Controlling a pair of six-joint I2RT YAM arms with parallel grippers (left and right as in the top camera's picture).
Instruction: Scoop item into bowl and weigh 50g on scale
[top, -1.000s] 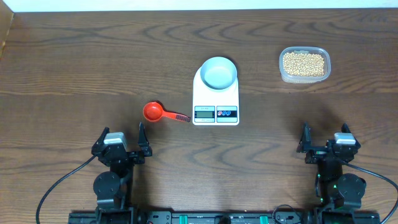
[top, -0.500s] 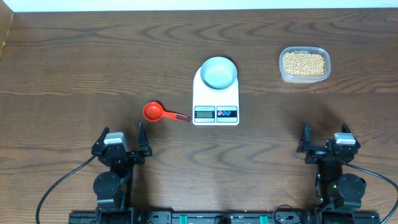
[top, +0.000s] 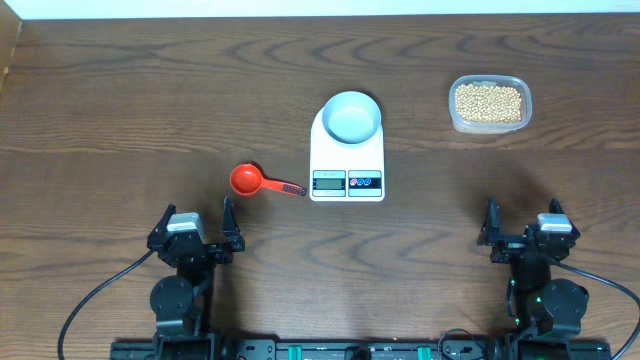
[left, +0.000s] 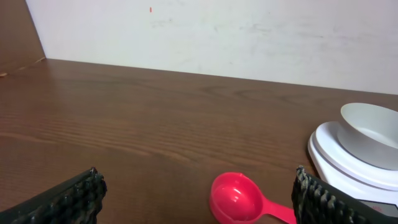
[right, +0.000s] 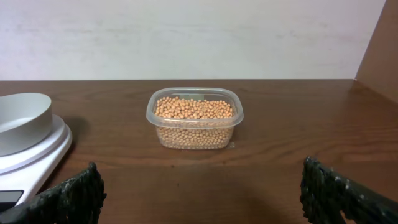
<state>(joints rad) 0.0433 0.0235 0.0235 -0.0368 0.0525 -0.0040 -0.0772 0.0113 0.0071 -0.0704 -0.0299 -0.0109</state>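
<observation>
The empty bowl (top: 351, 116) sits on the scale (top: 328, 160) so beans (top: 488, 102) can be weighed right in it, but the beans are all in the clear tub (top: 452, 103), well off to the right. The red scoop (top: 247, 180) lies beside the scale, handy for the left gripper (top: 196, 215). That gripper and the right gripper (top: 522, 215) are wide open, holding nothing.

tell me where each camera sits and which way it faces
Overhead: above the table, looking straight down on scale, bowl, scoop, tub of beans; left claw and right claw at bottom.
Left wrist: behind the open left claw, facing the wall over the scoop.
Right wrist: behind the open right claw, facing the tub.
Shared: both wrist views catch bowl and scale.
</observation>
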